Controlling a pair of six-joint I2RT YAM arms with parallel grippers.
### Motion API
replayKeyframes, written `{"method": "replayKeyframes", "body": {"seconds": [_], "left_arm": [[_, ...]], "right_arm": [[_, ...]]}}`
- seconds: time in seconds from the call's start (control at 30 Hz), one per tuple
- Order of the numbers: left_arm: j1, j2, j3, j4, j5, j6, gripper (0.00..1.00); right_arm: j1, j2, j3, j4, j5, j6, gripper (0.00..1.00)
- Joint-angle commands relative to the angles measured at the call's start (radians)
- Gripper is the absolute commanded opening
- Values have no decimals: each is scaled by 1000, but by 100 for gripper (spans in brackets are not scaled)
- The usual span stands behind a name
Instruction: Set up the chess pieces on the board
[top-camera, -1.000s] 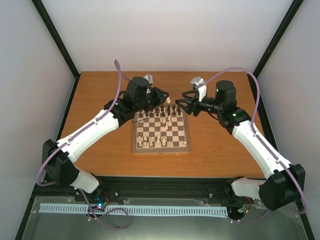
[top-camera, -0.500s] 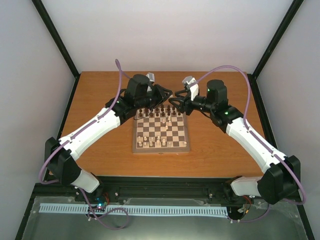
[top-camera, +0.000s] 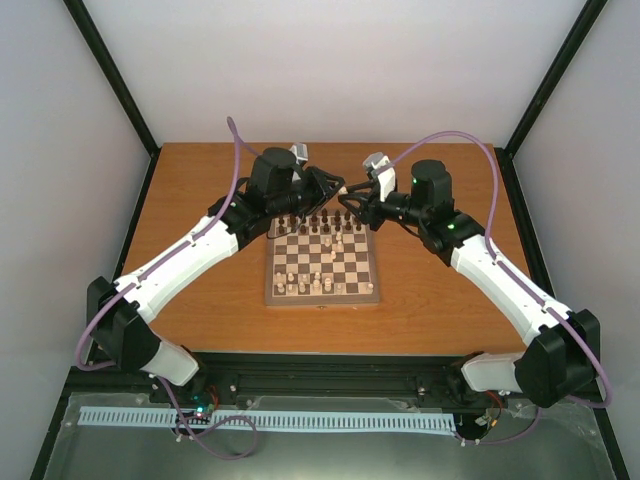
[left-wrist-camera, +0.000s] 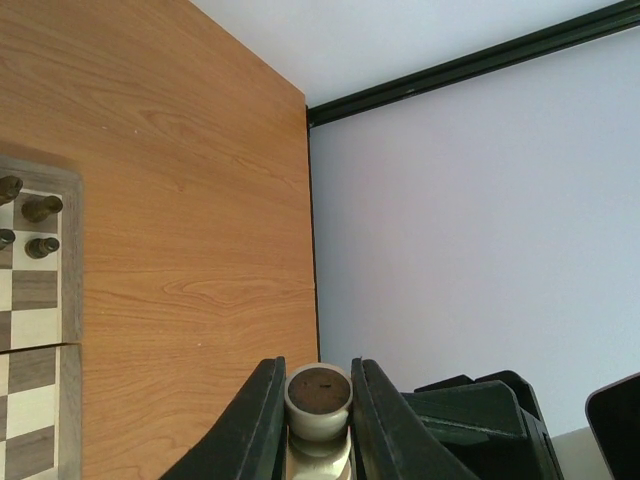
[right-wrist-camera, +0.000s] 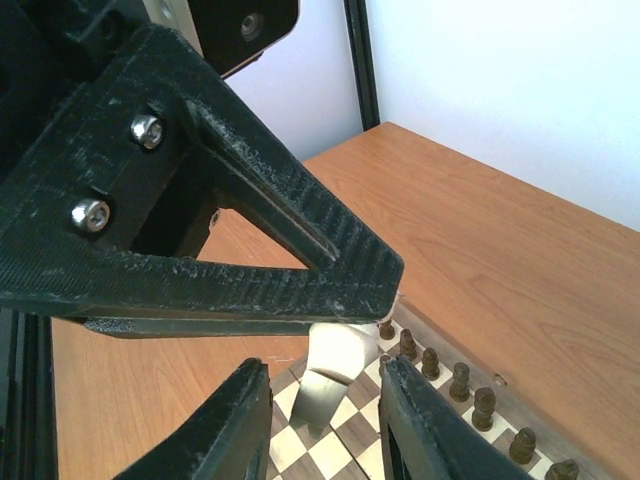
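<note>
The board (top-camera: 322, 296) lies mid-table, with dark pieces (top-camera: 320, 218) along its far rows and cream pieces (top-camera: 305, 285) mostly on its near rows. My left gripper (top-camera: 338, 190) hovers above the board's far edge. In the left wrist view it (left-wrist-camera: 318, 378) is shut on a cream piece (left-wrist-camera: 318, 392) with a dark felt base. My right gripper (top-camera: 353, 206) meets it from the right. In the right wrist view it (right-wrist-camera: 325, 400) is open, its fingers either side of that cream piece (right-wrist-camera: 335, 358), not touching. The left gripper's finger (right-wrist-camera: 250, 250) fills that view.
Bare wooden table lies around the board. Dark frame posts and white walls close the back and sides. Dark pieces (right-wrist-camera: 470, 385) stand in a row under the right gripper. Purple cables arc over both arms.
My right gripper has moved left, up to the left gripper, and now straddles the held cream piece. The left gripper has shifted slightly right and back.
</note>
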Motion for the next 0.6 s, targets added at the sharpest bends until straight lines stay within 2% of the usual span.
{"method": "replayKeyframes", "body": {"seconds": [0.0,0.2,0.27,0.33,0.43,0.57], "left_arm": [[7,-24,14,30,7,-11,3],[7,-23,7,32,15,-12,3],[7,-23,3,32,15,-8,4],[8,-22,4,27,13,4,12],[7,-7,46,-64,-14,78,50],[9,12,181,-370,-193,287,96]], "right_arm": [[7,9,12,38,24,17,30],[7,14,21,53,40,44,23],[7,18,26,53,41,49,16],[7,23,39,38,45,39,10],[5,32,71,-30,48,-15,4],[4,38,120,-235,44,-202,3]]}}
